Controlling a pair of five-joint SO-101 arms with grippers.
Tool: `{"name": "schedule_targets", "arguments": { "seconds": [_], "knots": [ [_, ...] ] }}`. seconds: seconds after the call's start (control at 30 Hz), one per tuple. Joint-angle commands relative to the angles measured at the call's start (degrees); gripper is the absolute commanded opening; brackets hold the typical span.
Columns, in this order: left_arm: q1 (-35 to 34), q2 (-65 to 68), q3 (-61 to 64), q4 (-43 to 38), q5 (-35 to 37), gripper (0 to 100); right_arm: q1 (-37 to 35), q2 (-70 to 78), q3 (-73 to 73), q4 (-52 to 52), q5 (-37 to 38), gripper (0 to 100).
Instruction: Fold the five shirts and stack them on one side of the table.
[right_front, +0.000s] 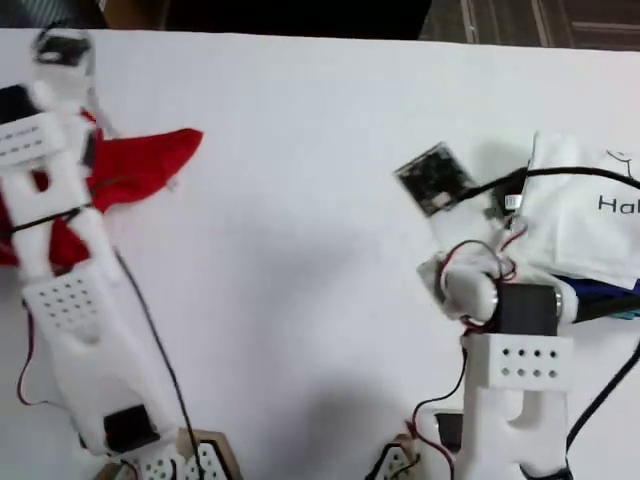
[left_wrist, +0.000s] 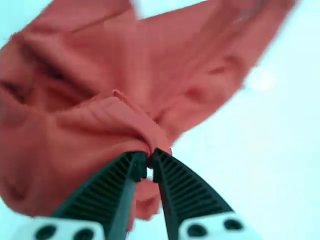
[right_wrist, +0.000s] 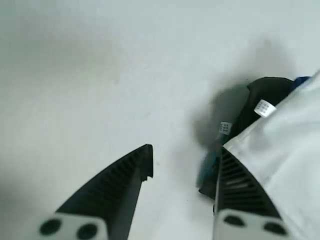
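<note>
A crumpled red shirt (right_front: 140, 165) lies at the table's far left, partly under the left arm. In the left wrist view my left gripper (left_wrist: 149, 159) is shut on a bunched fold of the red shirt (left_wrist: 125, 100). A stack of folded shirts sits at the right edge, a white shirt (right_front: 585, 215) on top with blue and black layers under it. My right gripper (right_wrist: 182, 165) stands open beside the stack, one finger against the white shirt (right_wrist: 280, 165) and the black shirt (right_wrist: 262, 92) beneath; nothing is between its fingers.
The white table (right_front: 300, 250) spreads wide and bare between the two arms. Cables trail from the right arm (right_front: 500, 300) near the stack. A dark floor strip runs beyond the table's far edge.
</note>
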Motion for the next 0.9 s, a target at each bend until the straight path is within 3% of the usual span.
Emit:
{"name": "schedule_targets", "arguments": {
  "seconds": [0.0,0.23,0.47,0.67,0.87],
  "knots": [
    [9.4,-10.5,6.0,1.2,0.8,3,5.2,-1.1,-0.3,-1.7,-0.1,20.5],
    [30.9,-26.9,21.5,1.1,0.4,3,13.9,-1.1,-0.3,-1.5,-0.1,20.5],
    [46.4,-41.0,24.5,1.0,0.4,3,18.2,-1.1,-0.3,-1.3,-0.1,20.5],
    [49.2,-43.0,25.0,1.0,0.7,3,18.0,-1.5,1.9,-1.6,-0.1,20.7],
    [43.9,-43.7,24.4,1.0,0.8,22,17.7,-1.2,2.2,-2.8,0.2,20.7]
  ]
}}
